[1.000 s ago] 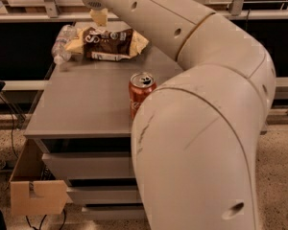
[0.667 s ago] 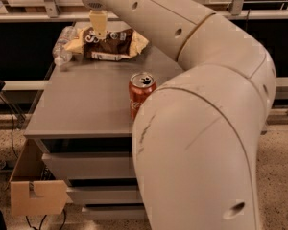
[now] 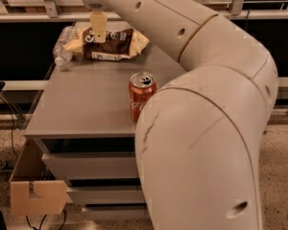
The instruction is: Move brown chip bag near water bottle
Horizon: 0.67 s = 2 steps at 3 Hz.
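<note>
At 12 o'clock on the top of the grey drawer cabinet (image 3: 86, 109), by the far edge: crinkled brown chip bag (image 3: 117, 44), dark brown middle with white lettering, pale yellow ends, lying flat. Just beside it at 9 o'clock: small clear plastic water bottle (image 3: 62, 44), lying on its side at the far left corner of the cabinet top, white cap pointing toward 7 o'clock; contact between bag and bottle cannot be told. Directly over the bag's left half: pale gripper (image 3: 97, 28), pointing down, tip at or above the bag's surface; contact cannot be told. Spread or pressed together: cannot be told. Reaching in from 3 o'clock and filling the right foreground: bulky cream-coloured arm (image 3: 206, 109). At 4 o'clock of the cabinet top's centre, well apart from bag and bottle: upright red aluminium soda can (image 3: 142, 96), lower right side hidden by the arm. At 7 o'clock, low against the cabinet's left side: brown cardboard box (image 3: 36, 190).
</note>
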Tool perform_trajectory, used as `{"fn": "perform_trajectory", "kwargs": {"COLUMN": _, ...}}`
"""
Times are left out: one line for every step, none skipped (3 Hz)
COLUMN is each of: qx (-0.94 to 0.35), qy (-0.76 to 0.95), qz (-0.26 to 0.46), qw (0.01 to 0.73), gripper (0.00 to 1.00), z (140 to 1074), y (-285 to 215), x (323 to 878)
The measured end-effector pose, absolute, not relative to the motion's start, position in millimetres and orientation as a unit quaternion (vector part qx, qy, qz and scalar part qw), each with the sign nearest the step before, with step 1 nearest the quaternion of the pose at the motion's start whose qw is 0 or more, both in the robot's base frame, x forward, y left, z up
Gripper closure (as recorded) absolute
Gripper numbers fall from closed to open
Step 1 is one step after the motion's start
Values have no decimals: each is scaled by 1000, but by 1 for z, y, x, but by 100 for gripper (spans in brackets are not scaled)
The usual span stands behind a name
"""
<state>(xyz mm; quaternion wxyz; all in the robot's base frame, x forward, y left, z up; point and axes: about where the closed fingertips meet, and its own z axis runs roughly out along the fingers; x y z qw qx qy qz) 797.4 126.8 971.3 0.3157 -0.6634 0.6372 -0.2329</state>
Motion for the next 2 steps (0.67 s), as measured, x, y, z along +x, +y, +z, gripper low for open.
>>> {"fn": "perform_trajectory", "kwargs": {"qx": -672, "qy": 631, "qz": -206, "qw": 329, "gripper": 0, "z": 971, "y": 132, "x": 797}}
{"fn": "perform_trajectory", "kwargs": {"qx": -673, "qy": 630, "qz": -201, "qw": 330, "gripper": 0, "z": 971, "y": 133, "x": 797}}
